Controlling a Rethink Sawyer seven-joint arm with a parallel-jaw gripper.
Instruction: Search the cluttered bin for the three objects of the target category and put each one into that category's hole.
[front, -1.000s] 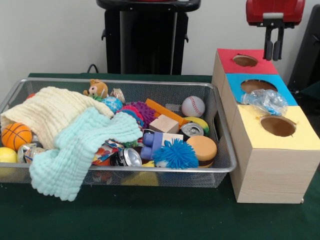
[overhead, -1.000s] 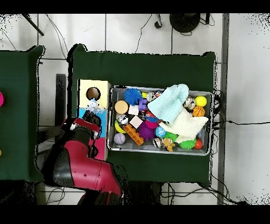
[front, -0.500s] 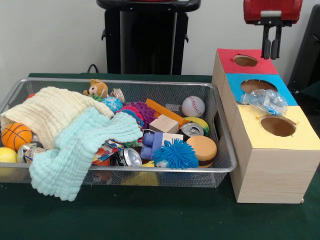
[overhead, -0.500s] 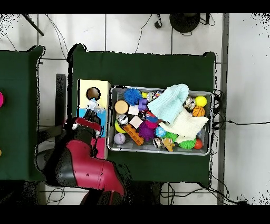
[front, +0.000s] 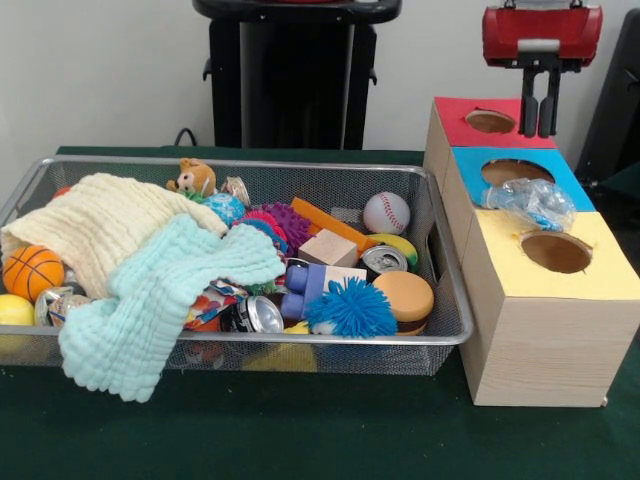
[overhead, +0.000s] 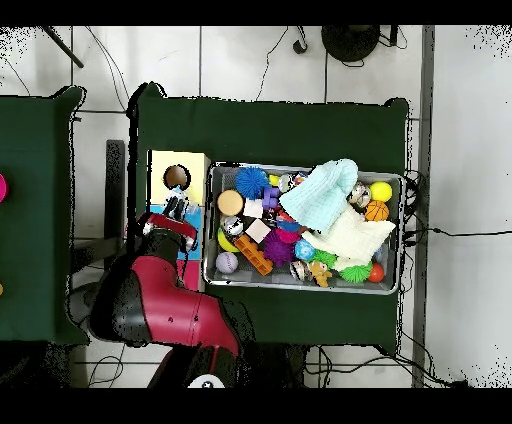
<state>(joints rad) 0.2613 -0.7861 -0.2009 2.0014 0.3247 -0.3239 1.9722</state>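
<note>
Hanging above the red-topped end of the wooden box (front: 540, 300), the tool (front: 540, 132) has its two dark fingers (front: 528, 103) closed together, and it holds nothing and touches nothing. The box stands on the green worktop (front: 300, 430) just beside the bin (front: 330, 340), and its top has three coloured sections, red, blue and yellow, each with a round hole. A crumpled clear bottle (front: 528, 203) with a blue label lies on the box, on the blue section and reaching the edge of the yellow one, beside the blue section's hole. Inside the bin, next to the box, lie a baseball (front: 386, 212), a silver can (front: 384, 260), a blue spiky ball (front: 350, 307) and a wooden block (front: 328, 247). Farther from the box, a mint cloth (front: 150, 310) drapes over the bin's rim, partly over a cream cloth (front: 100, 225), with a small basketball (front: 30, 272) at the end farthest from the box.
</note>
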